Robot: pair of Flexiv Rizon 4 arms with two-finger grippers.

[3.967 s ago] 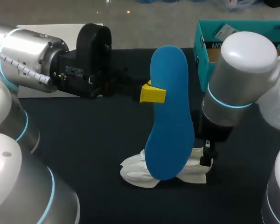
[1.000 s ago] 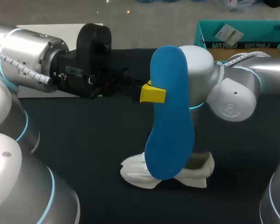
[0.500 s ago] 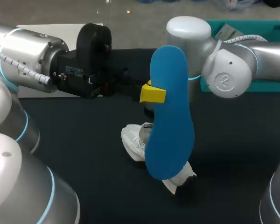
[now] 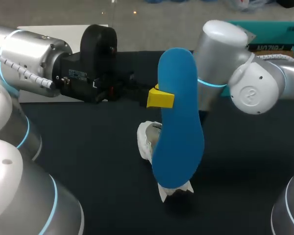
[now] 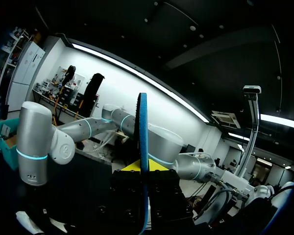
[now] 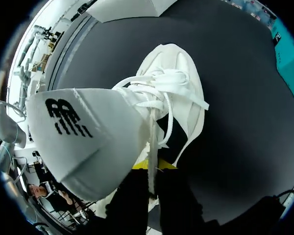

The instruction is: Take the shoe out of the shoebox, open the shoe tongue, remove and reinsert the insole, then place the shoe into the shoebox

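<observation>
Reinsertion seems in hand: left gripper (image 4: 159, 98) clamps the blue insole (image 4: 179, 122) upright over the white sneaker (image 6: 171, 88), which right gripper (image 6: 151, 165) pinches near the tongue on the dark table (image 4: 88, 156); next, steer the insole's toe into the opening

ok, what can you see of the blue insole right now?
The insole is a flat, smooth blue piece that looks like foam. It is foot-shaped, with the narrower end up and the broader end down. It is out of the shoe and held upright above the dark table. The left claw pinches its upper part, with a yellow tip on each face. In the left wrist view it shows edge-on, thin and straight. It hides much of the shoe, and I cannot tell whether they touch.
</observation>
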